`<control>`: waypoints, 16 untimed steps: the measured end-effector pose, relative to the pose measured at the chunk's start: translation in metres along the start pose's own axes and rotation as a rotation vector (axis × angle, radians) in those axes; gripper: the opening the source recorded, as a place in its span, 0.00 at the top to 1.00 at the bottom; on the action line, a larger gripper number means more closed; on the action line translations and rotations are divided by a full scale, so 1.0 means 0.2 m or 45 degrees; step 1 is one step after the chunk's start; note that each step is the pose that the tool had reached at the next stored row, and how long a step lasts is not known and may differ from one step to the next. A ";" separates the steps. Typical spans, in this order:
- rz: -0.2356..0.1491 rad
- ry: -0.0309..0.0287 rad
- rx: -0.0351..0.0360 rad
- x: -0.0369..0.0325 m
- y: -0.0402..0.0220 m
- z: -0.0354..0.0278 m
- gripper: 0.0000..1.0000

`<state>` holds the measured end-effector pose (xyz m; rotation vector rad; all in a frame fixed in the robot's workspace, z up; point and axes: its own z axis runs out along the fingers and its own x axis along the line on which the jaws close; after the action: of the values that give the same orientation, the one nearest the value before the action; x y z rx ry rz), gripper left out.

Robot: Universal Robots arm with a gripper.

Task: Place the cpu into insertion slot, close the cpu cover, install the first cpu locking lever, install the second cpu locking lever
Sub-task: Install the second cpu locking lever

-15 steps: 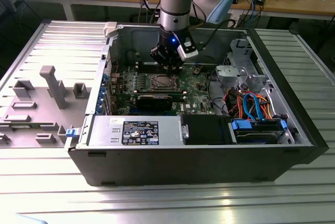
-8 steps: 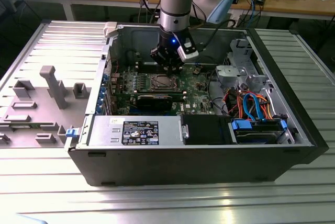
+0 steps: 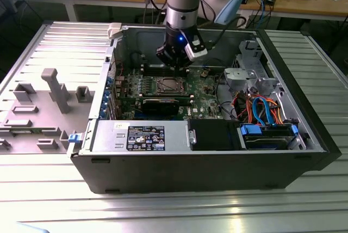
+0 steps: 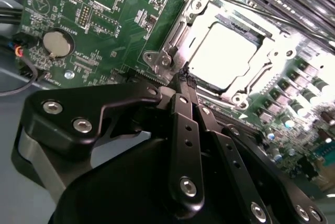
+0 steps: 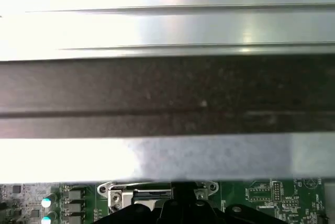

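cpu [image 4: 226, 56] sits in insertion slot [image 4: 196, 12], cpu cover [image 4: 272, 56] apparently down over it. Gripper [image 4: 184, 80] fingers together, empty, at the slot's corner.

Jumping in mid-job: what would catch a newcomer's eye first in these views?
The open computer case on the metal table, with the arm reaching down into it. In the second wrist view, the black gripper, fingers together, points at a corner of the silvery cpu cover, which frames the bright cpu on the green circuit board.
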<state>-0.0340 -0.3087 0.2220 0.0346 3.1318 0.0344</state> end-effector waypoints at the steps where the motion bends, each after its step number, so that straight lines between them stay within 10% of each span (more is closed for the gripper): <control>1: 0.000 0.0000 0.0020 0.000 0.000 -0.017 0.89; 7: 0.000 -0.0010 0.0445 0.000 -0.001 -0.036 0.89; 16: -0.071 -0.0008 0.0463 0.005 -0.031 -0.027 0.89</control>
<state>-0.0352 -0.3149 0.2273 -0.0530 3.1308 -0.0230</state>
